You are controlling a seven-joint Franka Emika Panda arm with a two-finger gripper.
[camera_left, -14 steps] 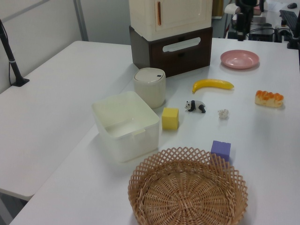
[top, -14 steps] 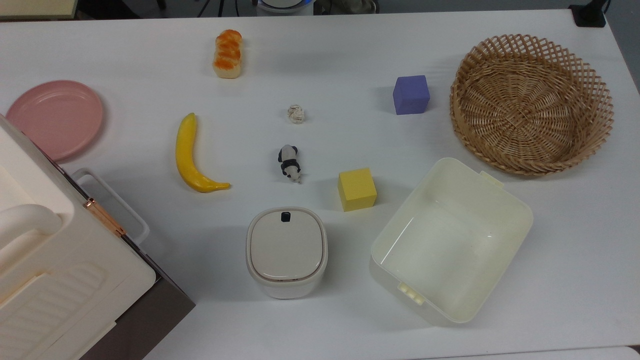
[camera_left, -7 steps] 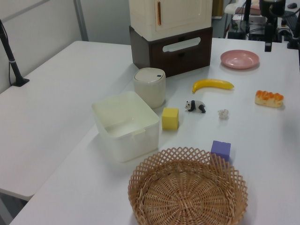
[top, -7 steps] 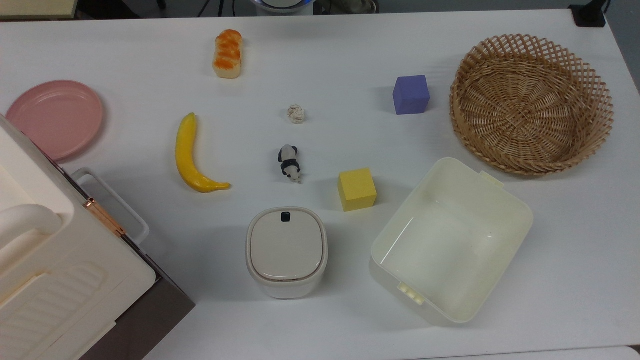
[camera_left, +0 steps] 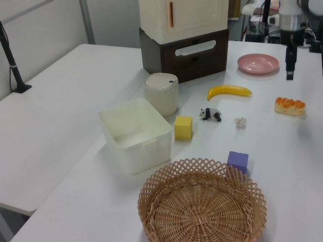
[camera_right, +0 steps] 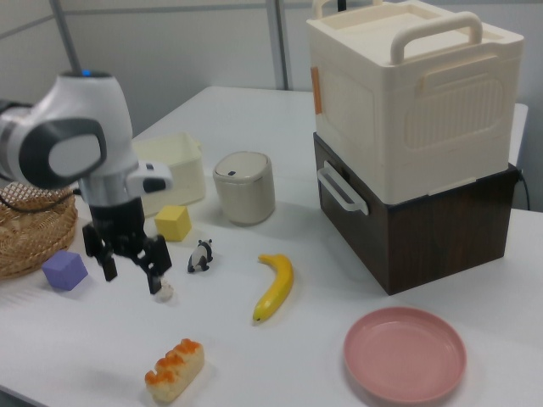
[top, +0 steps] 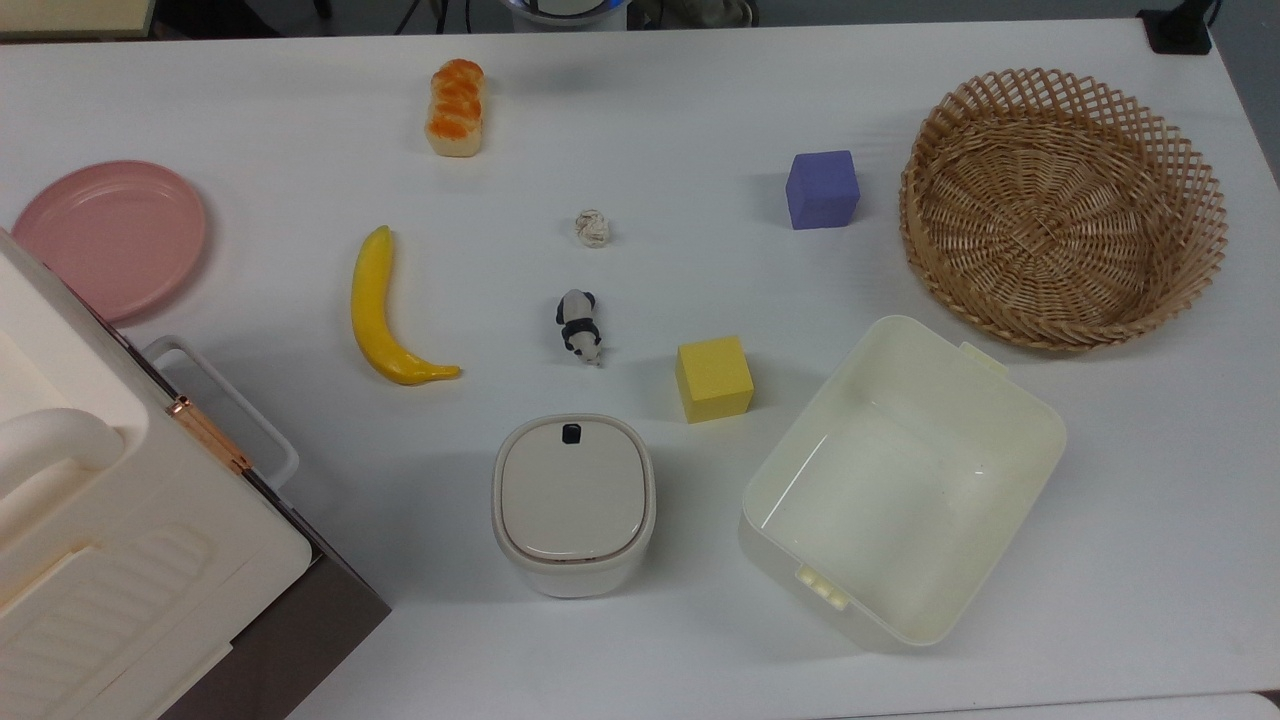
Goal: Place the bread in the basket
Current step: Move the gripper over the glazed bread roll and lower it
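The bread (top: pixel 455 108), a small loaf with an orange-brown glazed top, lies alone near the far edge of the white table in the top view. It also shows as the bread (camera_left: pixel 289 106) in the left view and the bread (camera_right: pixel 174 370) in the right view. The wicker basket (top: pixel 1030 215) stands empty at the top view's right, seen too as the basket (camera_left: pixel 202 212) and the basket (camera_right: pixel 34 233). My gripper (camera_right: pixel 131 275) hangs open above the table, a little beyond the bread, with nothing between its fingers. In the left view the gripper (camera_left: pixel 290 75) points down above the bread.
On the table lie a banana (top: pixel 385 315), pink plate (top: pixel 110 235), purple cube (top: pixel 822 188), yellow cube (top: pixel 713 378), panda figure (top: pixel 579 325), crumpled ball (top: pixel 592 228), lidded bin (top: pixel 573 503) and cream tub (top: pixel 900 480). A cream box on a brown cabinet (top: pixel 100 560) fills the top view's lower left.
In the left view the gripper has come down and to the right, from beyond the pink plate to just above the bread. Nothing on the table moved.
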